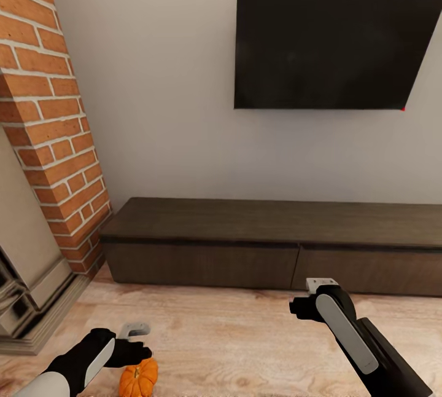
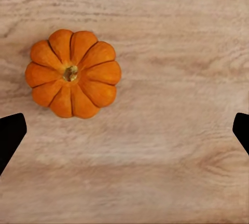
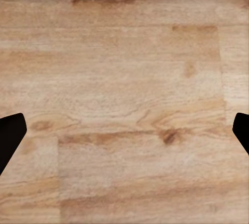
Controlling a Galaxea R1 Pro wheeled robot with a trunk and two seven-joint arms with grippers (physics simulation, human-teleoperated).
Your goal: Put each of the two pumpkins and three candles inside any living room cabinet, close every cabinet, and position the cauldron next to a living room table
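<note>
Nearest the head camera, at the bottom of its view: the black-and-white left tool [image 1: 136, 337], hanging over a small, squat, bright orange ribbed pumpkin [image 1: 139, 378] on the light wood-plank floor [image 1: 233, 335]. Opposite, the black right tool [image 1: 307, 303] on its grey-panelled arm, held above bare boards just in front of the cabinet.

From largest down:
- Pale grey wall carrying a large black flat screen [image 1: 334, 47], blank, with 1 tiny red dot at its lower right corner.
- Red brick chimney column [image 1: 49, 108] at left, a grey stone fireplace surround below it.
- Long, low dark brown wooden cabinet [image 1: 276, 243], 2 flat handle-less fronts visible, both closed.
- Pumpkin [image 2: 72, 73] seen from above in the left wrist view, stem up, standing apart from the dark fingertips [image 2: 10, 133].

Left tool: spread wide, holding nothing. Right tool: fingertips [image 3: 10, 135] likewise far apart over bare floor, empty.

Deciding relation: pumpkin not centred between the left fingers but offset toward 1 of them and forward of their line, so a small shift first, then a descent. Round, so no long axis to align with. Left arm clearly nearer; right arm nearer the cabinet fronts.

No brand, label or legible writing anywhere.
</note>
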